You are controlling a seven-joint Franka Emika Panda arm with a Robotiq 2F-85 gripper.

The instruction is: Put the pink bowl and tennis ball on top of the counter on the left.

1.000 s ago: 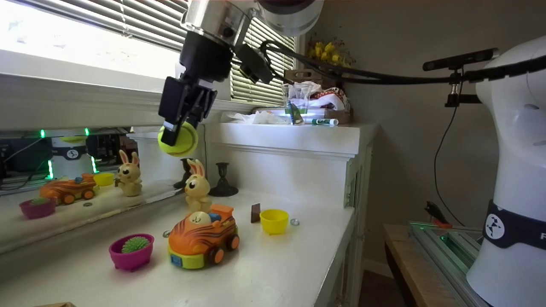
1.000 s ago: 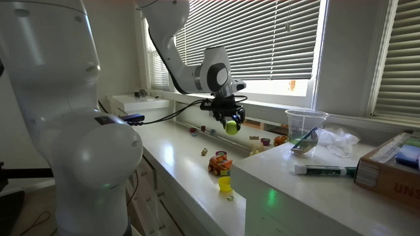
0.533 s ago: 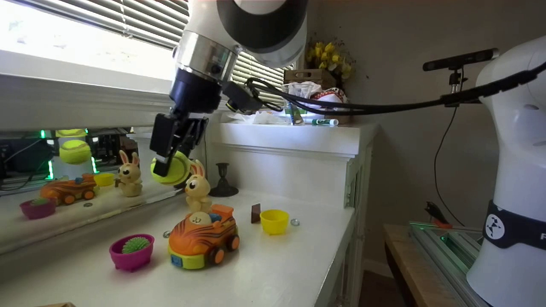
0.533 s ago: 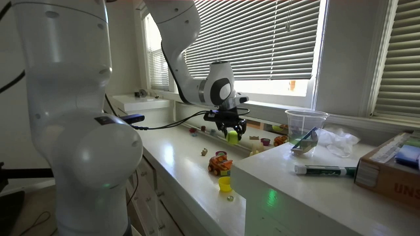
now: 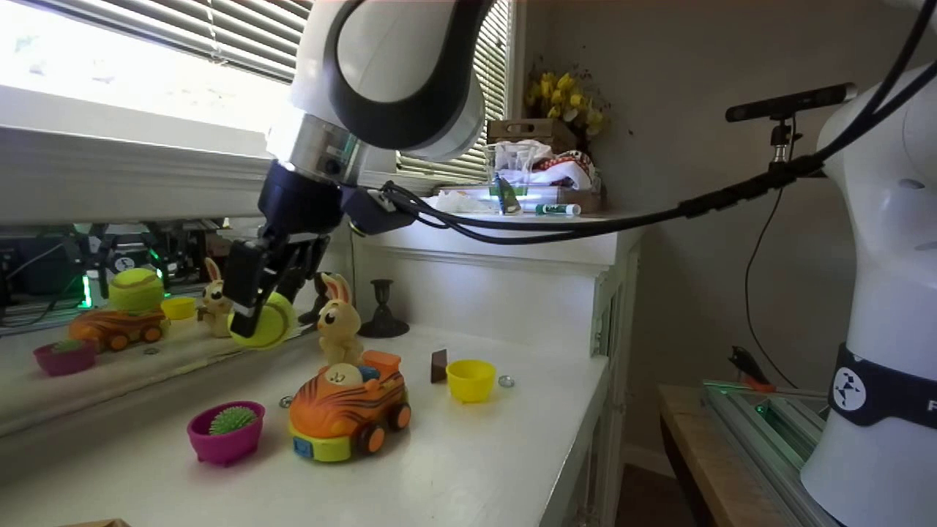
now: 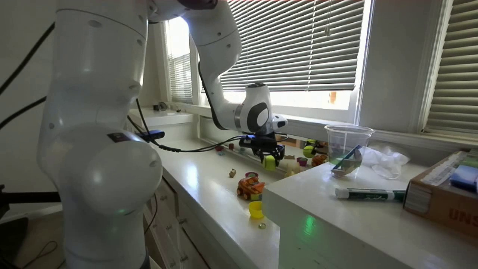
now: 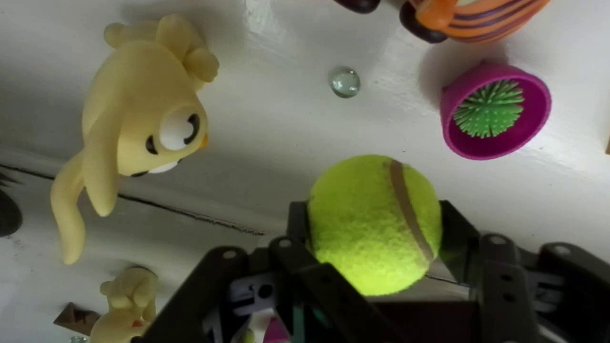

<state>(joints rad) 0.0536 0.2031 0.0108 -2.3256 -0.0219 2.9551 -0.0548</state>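
My gripper is shut on the tennis ball, a yellow-green ball with a brownish seam. In the wrist view the ball sits between both fingers, above the white counter. The ball also shows in an exterior view, in the air near the mirrored back wall. The pink bowl stands upright on the counter with a green spiky ball in it. In the wrist view the bowl is up and right of the held ball, apart from it.
A rabbit figure and an orange toy car stand near the gripper. A yellow cup, a dark candle holder and glass beads are also on the counter. The mirrored wall runs along the back.
My gripper has moved down with the tennis ball in it, toward the counter and the mirrored wall. The pink bowl and the toys have not moved.
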